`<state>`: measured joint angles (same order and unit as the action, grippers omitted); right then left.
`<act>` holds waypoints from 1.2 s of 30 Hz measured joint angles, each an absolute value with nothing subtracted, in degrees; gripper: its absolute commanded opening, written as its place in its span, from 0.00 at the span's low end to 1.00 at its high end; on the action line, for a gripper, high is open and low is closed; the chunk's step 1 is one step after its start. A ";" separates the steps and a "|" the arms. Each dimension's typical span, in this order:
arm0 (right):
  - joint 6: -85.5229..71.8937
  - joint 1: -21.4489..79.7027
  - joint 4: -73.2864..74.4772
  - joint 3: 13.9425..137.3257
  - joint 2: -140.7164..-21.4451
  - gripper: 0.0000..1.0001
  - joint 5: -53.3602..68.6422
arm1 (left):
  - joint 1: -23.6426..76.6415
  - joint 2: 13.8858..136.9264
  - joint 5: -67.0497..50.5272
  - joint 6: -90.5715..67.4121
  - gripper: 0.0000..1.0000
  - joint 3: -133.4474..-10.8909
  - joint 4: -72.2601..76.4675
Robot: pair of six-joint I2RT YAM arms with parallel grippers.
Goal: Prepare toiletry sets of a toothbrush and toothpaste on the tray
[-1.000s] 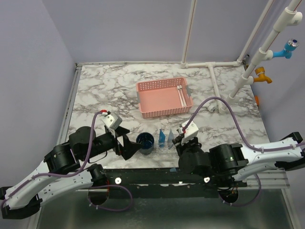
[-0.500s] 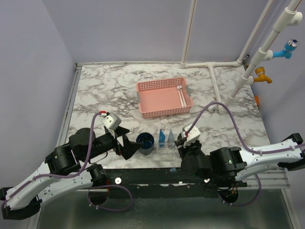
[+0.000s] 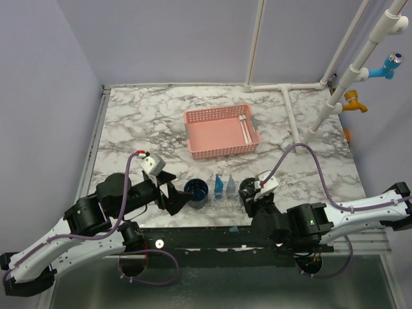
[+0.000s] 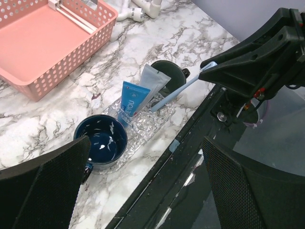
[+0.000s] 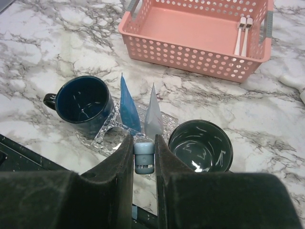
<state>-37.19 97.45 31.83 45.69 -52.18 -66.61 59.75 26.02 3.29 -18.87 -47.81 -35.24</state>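
Pinching the toothbrush (image 4: 177,89), right hand (image 5: 143,145) likely needed to tip its free end clear of tubes (image 5: 129,109) and down into green mug (image 5: 200,145); left hand (image 3: 179,199) spread.

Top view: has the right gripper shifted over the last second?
Yes. The right gripper, shut on the slim light-blue toothbrush, has moved lower toward the table top and slightly right.
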 measured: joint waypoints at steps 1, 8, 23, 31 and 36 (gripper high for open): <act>-37.36 97.45 31.42 45.19 -51.96 0.00 -66.78 | 59.75 26.02 3.29 -18.87 0.99 -47.75 -35.00; -38.65 97.45 27.79 40.69 -51.24 0.00 -68.38 | 59.75 26.04 3.29 -18.98 0.99 -47.31 -34.24; -44.88 97.45 25.50 38.44 -52.90 0.00 -72.40 | 59.75 26.09 3.29 -19.16 0.99 -47.09 -33.50; -49.04 97.45 25.34 36.99 -52.97 0.00 -72.82 | 59.75 26.09 3.27 -19.25 0.99 -47.09 -33.47; -51.70 97.45 25.30 36.34 -53.71 0.00 -73.36 | 59.75 26.09 3.27 -19.22 0.99 -47.09 -33.50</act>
<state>-51.70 97.45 25.30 36.34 -53.71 -73.36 59.75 26.09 3.27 -19.22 -47.09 -33.50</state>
